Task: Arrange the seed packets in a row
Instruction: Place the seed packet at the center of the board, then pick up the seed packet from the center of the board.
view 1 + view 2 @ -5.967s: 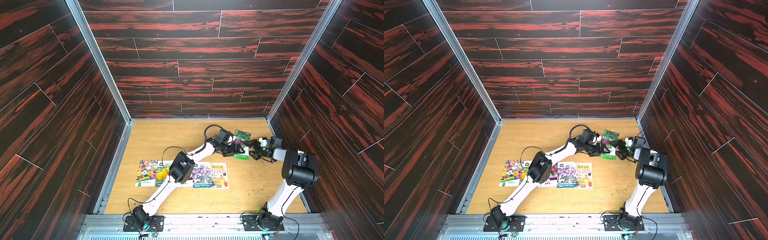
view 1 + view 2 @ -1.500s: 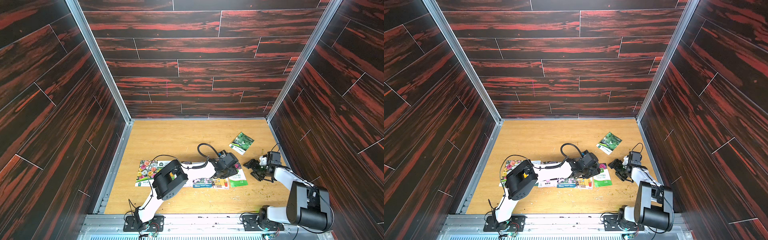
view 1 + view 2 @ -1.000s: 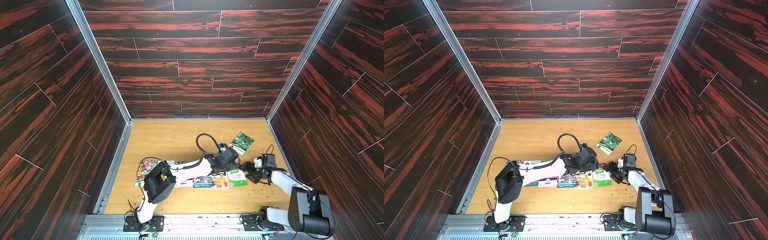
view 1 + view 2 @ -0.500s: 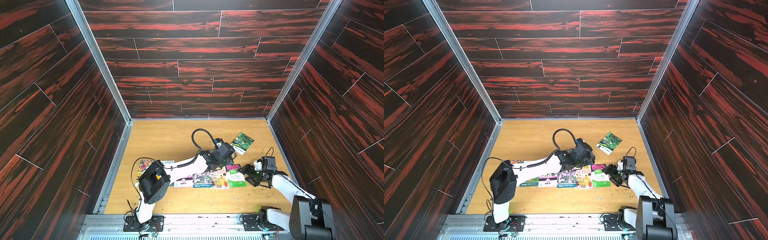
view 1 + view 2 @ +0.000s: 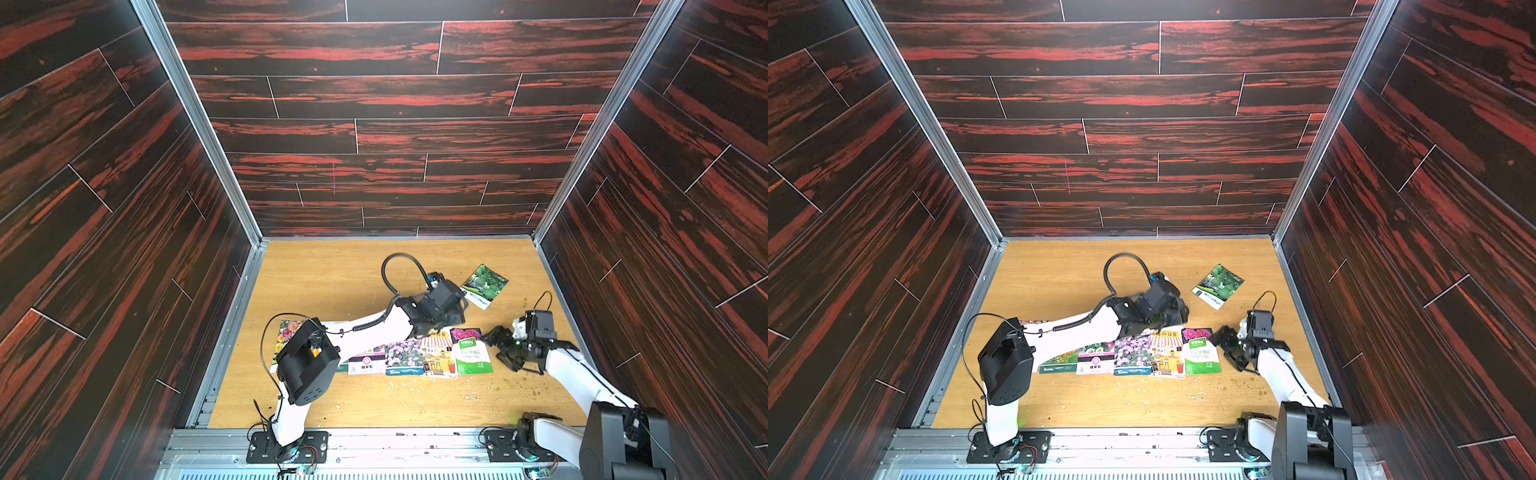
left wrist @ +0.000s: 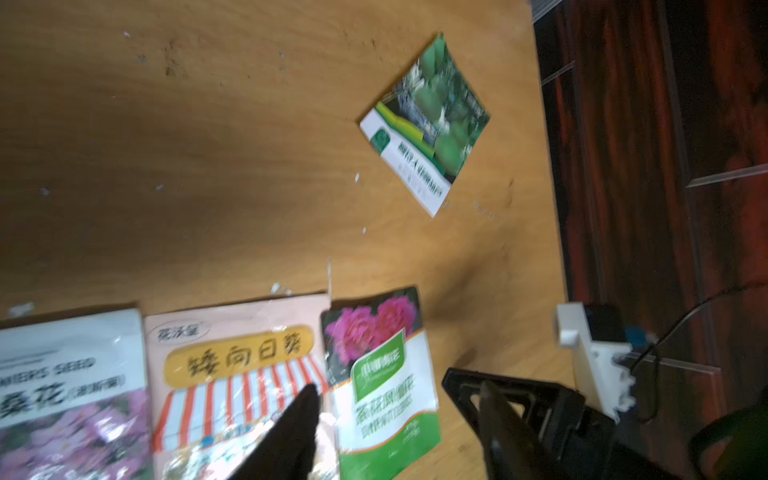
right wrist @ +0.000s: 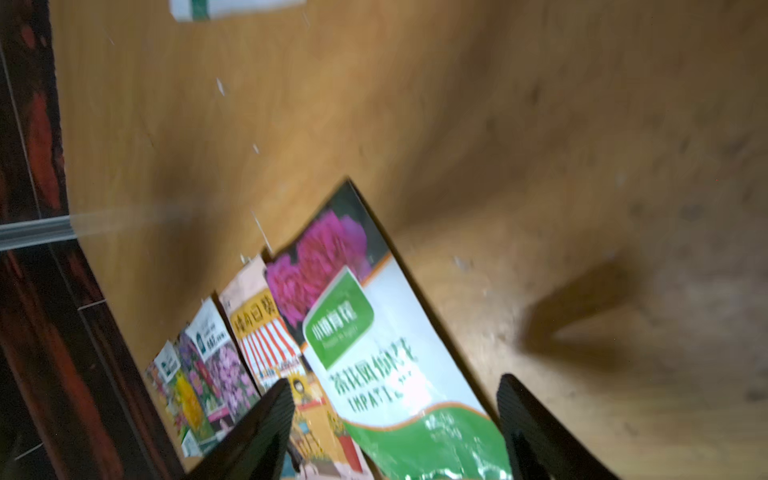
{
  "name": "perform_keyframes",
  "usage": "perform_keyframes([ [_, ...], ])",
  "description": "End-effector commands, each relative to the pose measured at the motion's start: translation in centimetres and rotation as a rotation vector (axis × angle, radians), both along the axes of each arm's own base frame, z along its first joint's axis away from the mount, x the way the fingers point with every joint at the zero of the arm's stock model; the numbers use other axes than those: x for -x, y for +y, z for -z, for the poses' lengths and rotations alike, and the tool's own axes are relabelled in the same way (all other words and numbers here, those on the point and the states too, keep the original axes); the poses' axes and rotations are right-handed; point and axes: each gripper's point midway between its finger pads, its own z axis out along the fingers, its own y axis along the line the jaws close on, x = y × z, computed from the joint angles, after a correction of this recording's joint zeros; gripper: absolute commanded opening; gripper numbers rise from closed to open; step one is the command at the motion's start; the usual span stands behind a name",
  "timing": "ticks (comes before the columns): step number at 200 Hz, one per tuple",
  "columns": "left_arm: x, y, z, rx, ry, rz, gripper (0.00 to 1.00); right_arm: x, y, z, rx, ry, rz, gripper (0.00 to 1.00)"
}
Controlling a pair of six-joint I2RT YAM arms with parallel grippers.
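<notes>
A row of seed packets (image 5: 405, 357) lies edge to edge across the table (image 5: 332, 274). Over its right end the left gripper (image 6: 397, 386) hangs spread and empty. Just beside the end green packet (image 5: 471, 353), the right gripper (image 5: 500, 348) gapes wide, moving away from it. One melon packet (image 5: 484, 284) sits apart, not yet in line.

A light-brown wooden tabletop (image 5: 332, 282) is enclosed on three sides by dark wall panels with red wood grain (image 5: 395, 133). The panels are joined at the back corners by grey metal posts (image 5: 202, 124). Small pale and greenish crumbs (image 5: 524, 387) are scattered over the tabletop, mostly in its front right part. A grey metal rail (image 5: 395, 446) is fixed along the front edge.
</notes>
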Motion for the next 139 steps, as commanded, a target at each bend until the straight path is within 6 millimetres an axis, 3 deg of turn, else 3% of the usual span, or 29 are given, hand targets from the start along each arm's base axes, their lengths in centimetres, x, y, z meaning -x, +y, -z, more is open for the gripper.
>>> perform_keyframes([
  [1, -3.7, -1.5, -0.9, 0.021, -0.072, 0.141, 0.77, -4.3, -1.4, -1.6, 0.067, -0.075, 0.045, 0.81],
  [36, -6.7, -4.3, 1.7, -0.071, -0.086, 0.383, 0.83, -10.4, -2.8, -1.7, 0.057, -0.096, 0.112, 0.87],
  [76, -11.9, -4.7, 4.3, -0.029, -0.105, 0.404, 0.84, -16.5, -3.5, -1.3, 0.021, -0.117, 0.108, 0.93],
  [139, -14.6, -6.1, 7.8, 0.105, -0.082, 0.412, 0.87, -19.5, -4.0, 1.4, -0.068, -0.089, 0.099, 0.94],
])
